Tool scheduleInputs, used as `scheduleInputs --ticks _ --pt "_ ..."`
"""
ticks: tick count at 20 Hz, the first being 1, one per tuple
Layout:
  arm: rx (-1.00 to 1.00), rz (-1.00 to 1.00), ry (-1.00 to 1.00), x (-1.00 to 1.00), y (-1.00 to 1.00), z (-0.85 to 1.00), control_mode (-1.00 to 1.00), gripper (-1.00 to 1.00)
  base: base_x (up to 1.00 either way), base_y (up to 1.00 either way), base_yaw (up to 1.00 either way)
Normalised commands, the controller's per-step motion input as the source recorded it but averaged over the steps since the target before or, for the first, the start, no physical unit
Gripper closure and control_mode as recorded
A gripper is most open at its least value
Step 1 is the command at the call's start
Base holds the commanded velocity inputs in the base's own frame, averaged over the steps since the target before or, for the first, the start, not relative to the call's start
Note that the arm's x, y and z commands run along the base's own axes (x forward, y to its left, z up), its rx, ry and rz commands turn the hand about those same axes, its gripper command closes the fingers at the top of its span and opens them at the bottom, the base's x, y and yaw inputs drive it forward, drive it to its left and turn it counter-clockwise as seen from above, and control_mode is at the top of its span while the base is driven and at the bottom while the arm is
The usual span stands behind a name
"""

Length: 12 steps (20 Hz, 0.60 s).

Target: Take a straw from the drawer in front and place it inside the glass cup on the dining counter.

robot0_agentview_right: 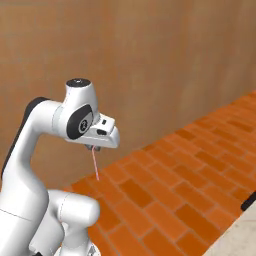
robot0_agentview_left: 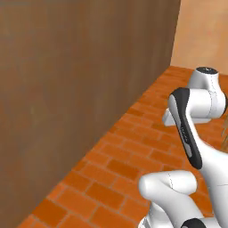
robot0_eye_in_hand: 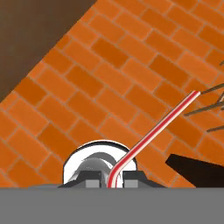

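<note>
My gripper (robot0_agentview_right: 93, 147) hangs under the white hand, pointing down over the brick floor. It is shut on the straw (robot0_agentview_right: 95, 164), a thin pinkish-red stick that hangs below the fingers. In the hand view the straw (robot0_eye_in_hand: 157, 129) rises from between the two dark fingertips (robot0_eye_in_hand: 133, 177) of my gripper (robot0_eye_in_hand: 112, 179), bends, and runs up to the right. The drawer and the glass cup are out of view. I cannot tell whether the beige slab corner (robot0_agentview_right: 235, 240) at the lower right is the dining counter.
A tall dark wood panel wall (robot0_agentview_left: 67, 89) stands close on the left and ahead. Orange brick floor (robot0_agentview_right: 190, 175) stretches to the right. Thin wooden stool legs and a black shape (robot0_eye_in_hand: 197, 170) lie at the right of the hand view.
</note>
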Motion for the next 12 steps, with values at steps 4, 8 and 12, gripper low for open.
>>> scheduleInputs --ticks 4,8,12 --pt "0.00 0.00 0.00 0.00 0.00 0.00 1.00 1.00 0.45 0.52 -0.78" --pt "0.00 0.00 0.00 0.00 0.00 0.00 1.00 1.00 0.45 0.53 -0.78" --pt "0.00 0.00 0.00 0.00 0.00 0.00 1.00 1.00 0.48 0.55 -0.78"
